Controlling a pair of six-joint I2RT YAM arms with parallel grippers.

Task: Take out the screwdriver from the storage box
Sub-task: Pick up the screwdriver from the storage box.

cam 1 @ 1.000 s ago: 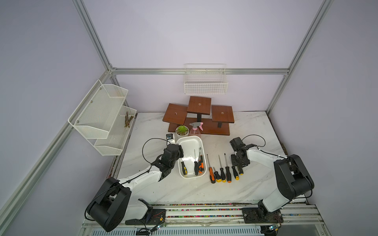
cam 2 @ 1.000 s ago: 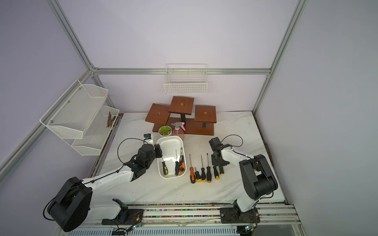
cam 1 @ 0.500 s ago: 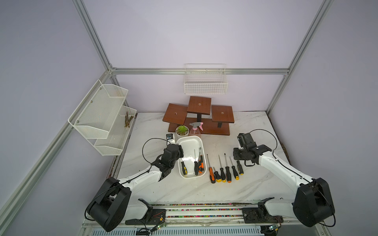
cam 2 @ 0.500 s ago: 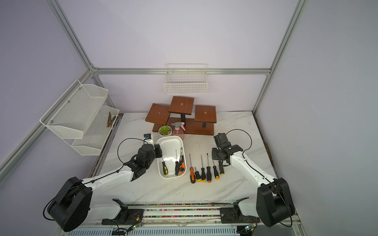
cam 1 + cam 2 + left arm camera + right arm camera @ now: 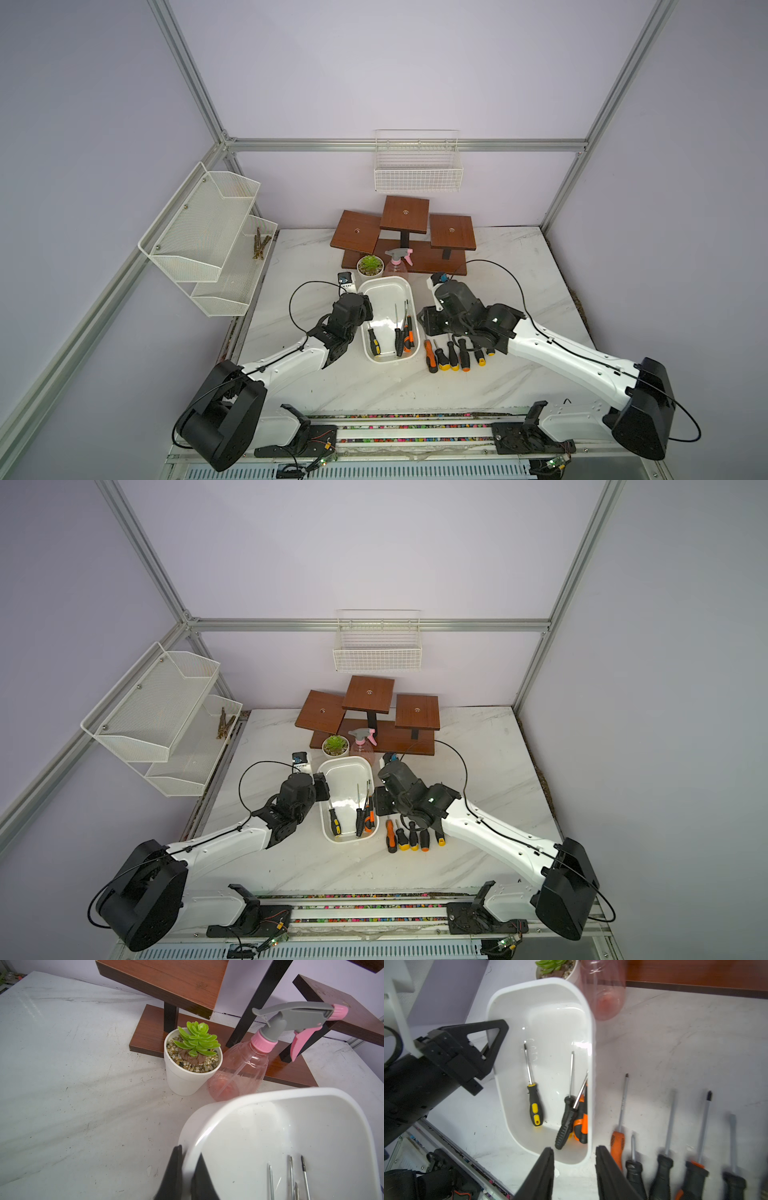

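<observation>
Storage box (image 5: pixel 384 299) sits mid-surface (image 5: pixel 540 257), long axis near-to-far, with screwdrivers inside it. Left pincer (image 5: pixel 188 1152) is clenched on the box's left rim, one finger inside the wall and one outside. Right pincer (image 5: pixel 574 1149) is released: jaws apart, nothing between them. It hangs by the box's right wall toward the near end. In the right wrist view the right rim runs up between its two fingers.

Contents:
- Yellow-and-black screwdriver (image 5: pixel 535 1105) lies alone toward the left side, tip pointing far, clear of the rest.
- Black-handled screwdriver (image 5: pixel 565 1126) and orange-and-black screwdriver (image 5: pixel 581 1126) are bunched against the right wall, handles touching, with another shaft crossing them diagonally.
- Exact count in that pile: cannot tell.

Obstructions:
- The box's right wall stands between the pile and the row of screwdrivers (image 5: pixel 453 358), which lies on the surface just right of the box, handles near.
- The right wrist covers that row's shafts in both top views.
- Pink spray bottle (image 5: pixel 239 1076) stands just beside the box's far end, with the potted succulent (image 5: pixel 193 1064) on its left and the wooden tiered stand (image 5: pixel 405 214) behind both.
- Wire basket (image 5: pixel 417 170) on the far wall and two-tier mesh shelf (image 5: pixel 208 232) on the left wall are well apart from the box.
</observation>
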